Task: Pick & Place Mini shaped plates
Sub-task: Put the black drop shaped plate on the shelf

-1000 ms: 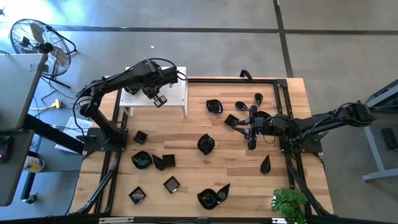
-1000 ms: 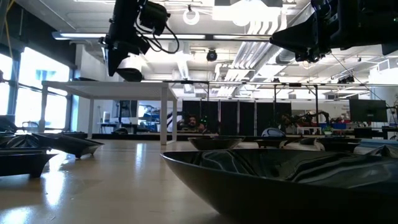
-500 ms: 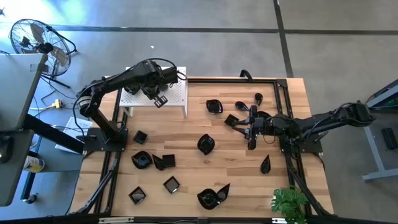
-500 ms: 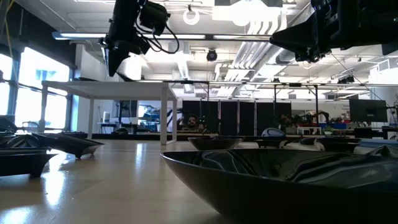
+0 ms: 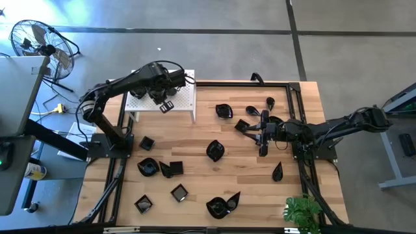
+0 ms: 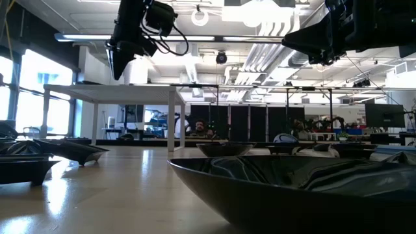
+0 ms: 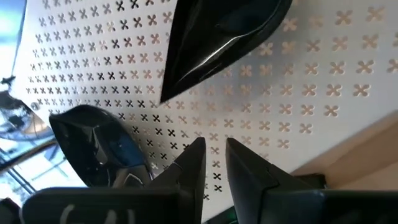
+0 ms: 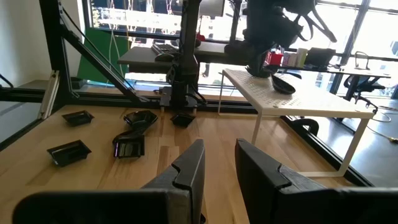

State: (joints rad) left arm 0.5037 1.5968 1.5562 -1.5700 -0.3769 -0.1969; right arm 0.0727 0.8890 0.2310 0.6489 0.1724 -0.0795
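My left gripper [image 5: 166,105] hangs over the white perforated stand [image 5: 185,97] at the table's far left. Its fingers [image 7: 216,149] show a narrow gap and hold nothing. Just past them a glossy black teardrop plate [image 7: 217,43] lies on the stand top, with another black dish [image 7: 93,143] beside it. One plate also shows in the right wrist view [image 8: 283,84], under the left gripper. My right gripper [image 8: 219,158] waits above the table's right part [image 5: 259,132], narrowly open and empty. Several black plates lie scattered on the wood, such as a round one [image 5: 215,151] and a teardrop one [image 5: 277,171].
Black frame rails [image 5: 244,83] run round the table. A cluster of plates [image 5: 250,117] lies just past my right gripper. More plates [image 5: 159,169] sit at the near left, and a large one [image 6: 292,188] lies close to the low camera. A green plant [image 5: 302,211] stands at the near right corner.
In the low view a dark glossy shape that hung under my left gripper's fingers a second ago has shrunk and gone from sight. The gripper has stayed over the stand. My right arm has kept still.
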